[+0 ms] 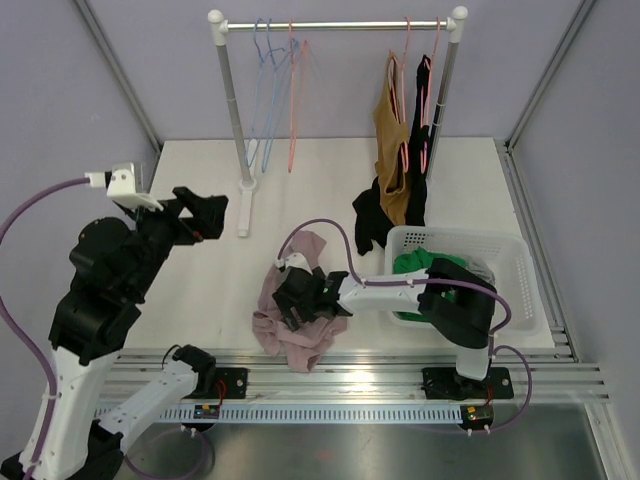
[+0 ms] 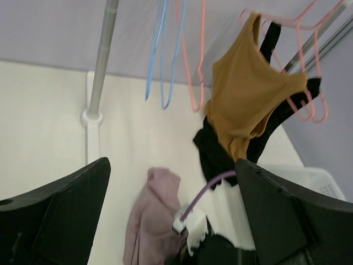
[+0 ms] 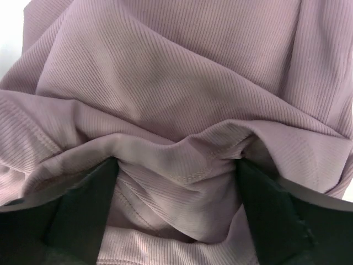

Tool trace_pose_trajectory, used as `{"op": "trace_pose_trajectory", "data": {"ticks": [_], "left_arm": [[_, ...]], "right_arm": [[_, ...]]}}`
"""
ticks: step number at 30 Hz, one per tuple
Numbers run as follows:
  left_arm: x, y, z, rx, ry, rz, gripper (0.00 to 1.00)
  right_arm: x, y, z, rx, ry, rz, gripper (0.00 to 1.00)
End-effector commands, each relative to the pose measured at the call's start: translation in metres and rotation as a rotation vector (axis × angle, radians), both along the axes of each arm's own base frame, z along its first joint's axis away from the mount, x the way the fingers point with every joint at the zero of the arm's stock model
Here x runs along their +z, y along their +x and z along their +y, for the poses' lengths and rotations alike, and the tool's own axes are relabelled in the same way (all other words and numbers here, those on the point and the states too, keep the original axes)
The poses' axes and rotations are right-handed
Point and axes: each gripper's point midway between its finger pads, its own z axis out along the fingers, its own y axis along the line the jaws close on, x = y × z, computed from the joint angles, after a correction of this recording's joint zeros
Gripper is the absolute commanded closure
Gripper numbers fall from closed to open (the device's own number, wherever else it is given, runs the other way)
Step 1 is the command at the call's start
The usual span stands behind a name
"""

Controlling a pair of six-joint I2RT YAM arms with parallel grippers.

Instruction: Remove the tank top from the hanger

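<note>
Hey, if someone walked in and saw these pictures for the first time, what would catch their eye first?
Probably the mauve top crumpled on the table at front centre, with the right pincer pressed into it, cloth bunched between its spread fingers. Next, the mustard tank top hanging from a pink hanger on the rail at the back right. The left pincer hangs open, raised at the left.

**No legible writing anywhere**

Two small coloured stickers (image 1: 208,410) on the rail (image 1: 350,385) at the arm bases are too tiny to read. The mauve tank top (image 3: 176,83), hangers (image 1: 268,60) and basket (image 1: 520,290) carry no readable print.
</note>
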Motion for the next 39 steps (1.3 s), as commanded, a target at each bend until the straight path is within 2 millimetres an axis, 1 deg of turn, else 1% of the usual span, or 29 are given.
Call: {"op": "trace_pose_trajectory", "data": {"ticks": [1,2,3,4,5,6,8,9,10,11,13,14,16,17,18,20,23,26,27,28,29,31,32,33,34,35,37,38,39], "left_arm": [[-0.034,-0.017,0.014,0.014,0.073,0.043,0.01],[-0.046,-0.024,0.019,0.019,0.092,0.038,0.01],[-0.051,-0.026,0.022,0.029,0.099,0.029,0.01],[-0.059,-0.027,0.028,0.054,0.106,0.022,0.01],[-0.056,-0.033,0.034,0.067,0.091,-0.026,0.01],[-0.076,-0.030,0.034,0.071,0.108,-0.003,0.01],[-0.084,-0.031,0.039,0.101,0.101,-0.017,0.01],[-0.097,-0.032,0.041,0.109,0.102,-0.012,0.01],[-0.101,-0.032,0.047,0.139,0.104,-0.013,0.01],[-0.104,-0.034,0.051,0.154,0.101,-0.017,0.01],[-0.112,-0.035,0.058,0.190,0.113,-0.003,0.01],[-0.114,-0.035,0.060,0.199,0.114,-0.005,0.01],[-0.114,-0.036,0.061,0.205,0.112,-0.008,0.01],[-0.114,-0.036,0.061,0.205,0.113,-0.010,0.01],[-0.115,-0.036,0.061,0.204,0.114,-0.010,0.01],[-0.116,-0.035,0.061,0.205,0.120,-0.007,0.01],[-0.116,-0.035,0.063,0.210,0.126,-0.006,0.01],[-0.117,-0.035,0.064,0.216,0.130,-0.008,0.01],[-0.117,-0.036,0.064,0.218,0.130,-0.008,0.01],[-0.116,-0.035,0.065,0.222,0.129,-0.009,0.01],[-0.116,-0.035,0.065,0.223,0.128,-0.010,0.01],[-0.116,-0.036,0.067,0.229,0.125,-0.012,0.01],[-0.116,-0.036,0.067,0.229,0.125,-0.012,0.01],[-0.116,-0.036,0.067,0.230,0.125,-0.012,0.01],[-0.115,-0.036,0.068,0.235,0.123,-0.014,0.01],[-0.115,-0.036,0.068,0.235,0.125,-0.014,0.01],[-0.115,-0.036,0.068,0.237,0.122,-0.017,0.01],[-0.115,-0.036,0.069,0.238,0.122,-0.015,0.01],[-0.115,-0.036,0.068,0.237,0.122,-0.017,0.01]], "right_arm": [[-0.029,0.008,-0.012,-0.034,-0.128,-0.051,0.15],[-0.026,0.007,-0.007,-0.027,-0.107,-0.053,0.46],[-0.021,0.007,-0.005,-0.027,-0.090,-0.057,0.60],[-0.015,0.007,-0.003,-0.024,-0.075,-0.065,0.70],[-0.009,0.006,-0.002,-0.018,-0.060,-0.068,0.87],[0.013,0.009,0.001,-0.019,-0.016,-0.090,1.00],[0.038,0.012,0.001,-0.027,0.021,-0.124,1.00],[0.064,0.013,-0.003,-0.033,0.055,-0.147,1.00],[0.079,0.016,-0.007,-0.049,0.068,-0.176,1.00],[0.107,0.017,-0.014,-0.065,0.107,-0.203,1.00],[0.136,0.022,-0.026,-0.100,0.136,-0.254,1.00],[0.160,0.020,-0.037,-0.115,0.157,-0.275,1.00],[0.182,0.023,-0.052,-0.153,0.159,-0.317,1.00],[0.199,0.025,-0.057,-0.171,0.176,-0.336,1.00],[0.211,0.022,-0.072,-0.190,0.164,-0.342,1.00],[0.235,0.024,-0.087,-0.229,0.183,-0.378,1.00],[0.270,0.017,-0.127,-0.287,0.201,-0.414,1.00],[0.294,0.014,-0.156,-0.360,0.222,-0.441,1.00],[0.299,0.009,-0.173,-0.390,0.223,-0.437,1.00],[0.304,0.009,-0.184,-0.422,0.224,-0.451,1.00],[0.307,0.004,-0.203,-0.446,0.209,-0.450,1.00],[0.311,0.001,-0.221,-0.519,0.220,-0.454,1.00],[0.308,-0.002,-0.237,-0.543,0.183,-0.454,1.00],[0.307,-0.003,-0.244,-0.592,0.190,-0.450,1.00],[0.307,0.000,-0.255,-0.636,0.164,-0.480,1.00],[0.300,-0.001,-0.271,-0.696,0.115,-0.483,1.00],[0.291,0.003,-0.284,-0.745,0.044,-0.492,1.00],[0.284,0.007,-0.292,-0.775,0.005,-0.486,1.00],[0.278,0.018,-0.306,-0.834,-0.053,-0.487,1.00]]}}
